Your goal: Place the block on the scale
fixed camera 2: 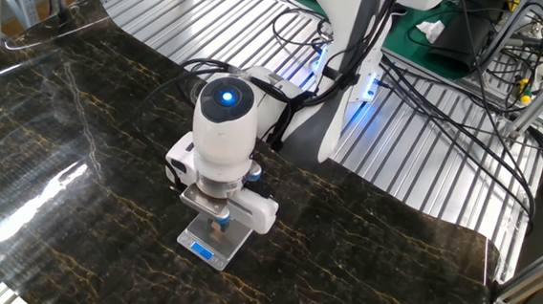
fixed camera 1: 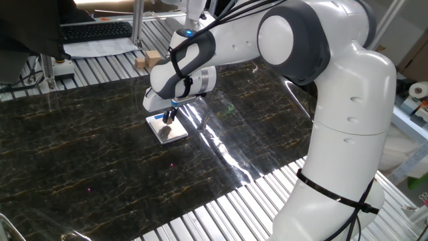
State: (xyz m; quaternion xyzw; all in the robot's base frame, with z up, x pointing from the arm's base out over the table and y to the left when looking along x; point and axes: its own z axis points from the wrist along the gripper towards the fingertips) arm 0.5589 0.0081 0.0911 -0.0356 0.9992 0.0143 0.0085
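1. My white two-finger gripper [fixed camera 1: 170, 115] [fixed camera 2: 217, 227] hangs over the small flat silver-white square scale [fixed camera 1: 167, 129] [fixed camera 2: 213, 244], pointing down at it.
2. The scale lies flat on the dark marble-patterned table top [fixed camera 1: 80, 154] [fixed camera 2: 90, 149], its blue strip on the edge facing the other fixed camera.
3. Between my fingers I pinch the tiny tan-brown wooden cube [fixed camera 2: 218, 226]; it shows in the other fixed view, as a small brown spot just above the scale's plate.
4. I cannot tell whether the cube touches the plate.
5. In one fixed view the cube shows brown between my dark fingertips over the scale's far left part.
6. A larger pale wooden block [fixed camera 1: 142, 61] sits on the ribbed metal surface [fixed camera 1: 100, 63] beyond the dark top's far edge.
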